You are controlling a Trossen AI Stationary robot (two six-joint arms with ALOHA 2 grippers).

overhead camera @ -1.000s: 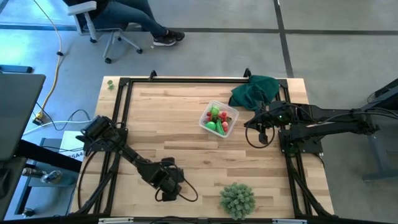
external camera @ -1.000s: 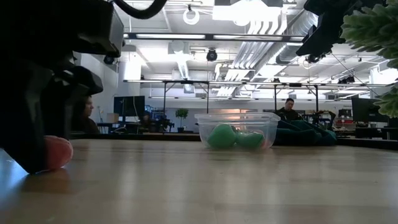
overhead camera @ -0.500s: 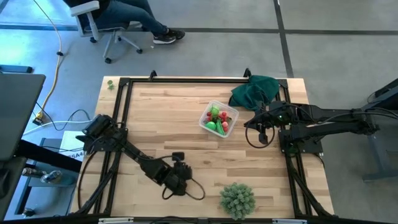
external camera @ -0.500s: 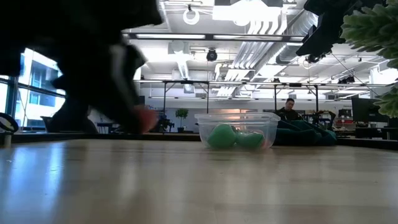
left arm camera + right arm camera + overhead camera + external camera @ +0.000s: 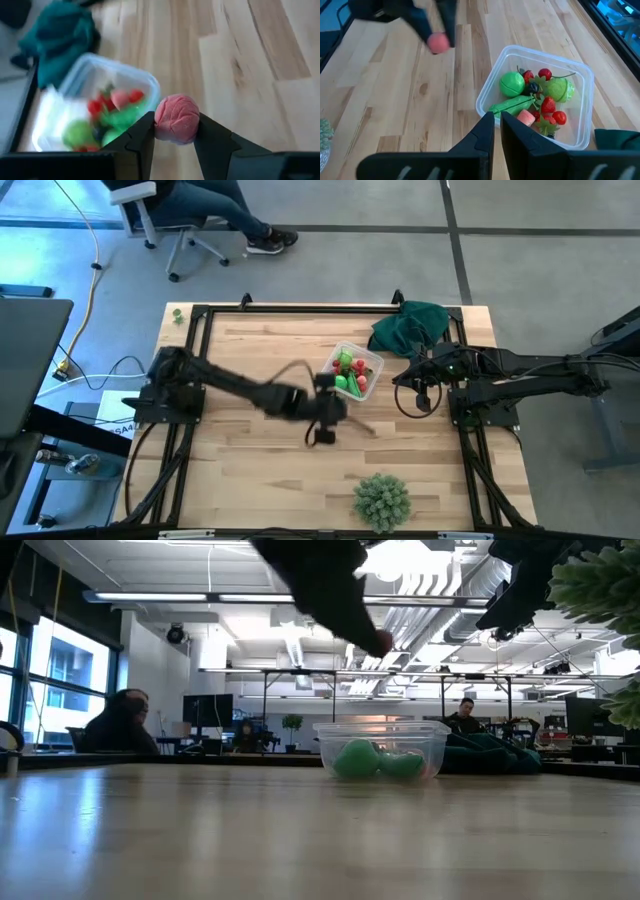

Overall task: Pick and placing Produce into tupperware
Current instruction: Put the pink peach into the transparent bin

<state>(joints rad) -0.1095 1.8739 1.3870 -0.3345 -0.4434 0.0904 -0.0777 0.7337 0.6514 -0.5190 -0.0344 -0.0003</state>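
Pink and wrinkled, the berry-like piece (image 5: 176, 119) sits pinched between the fingers of my left tool (image 5: 174, 136), carried above the desk (image 5: 250, 350) just in front of the tupperware (image 5: 368, 364), which already holds red and green produce (image 5: 530, 96). If I let go too soon, it could hit the rim and bounce onto the wood. My right tool (image 5: 497, 120) waits to the container's right, fingers nearly together, holding nothing.

Left pincer (image 5: 176, 131) clamping pink produce piece (image 5: 176, 118), tupperware (image 5: 95, 110) beyond
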